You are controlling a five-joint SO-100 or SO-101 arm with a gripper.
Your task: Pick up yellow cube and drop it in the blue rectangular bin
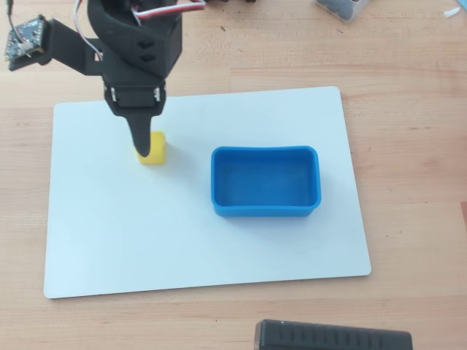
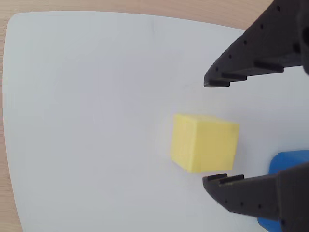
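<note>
The yellow cube (image 1: 154, 149) rests on the white board (image 1: 197, 240), left of the blue rectangular bin (image 1: 265, 181), which is empty. My black gripper (image 1: 143, 146) hangs over the cube and hides part of it in the overhead view. In the wrist view the gripper (image 2: 210, 131) is open, with one finger (image 2: 251, 53) above the cube (image 2: 203, 142) and the other finger (image 2: 260, 195) below it. The cube lies at the mouth of the jaws, close to the lower fingertip, apart from the upper one. A corner of the bin (image 2: 289, 164) shows at the right edge.
The board lies on a wooden table (image 1: 408, 146). A dark ribbed object (image 1: 332, 337) sits at the front edge of the table. A small circuit board (image 1: 23, 42) is mounted on the arm at the upper left. A pale container (image 1: 341, 7) stands at the back.
</note>
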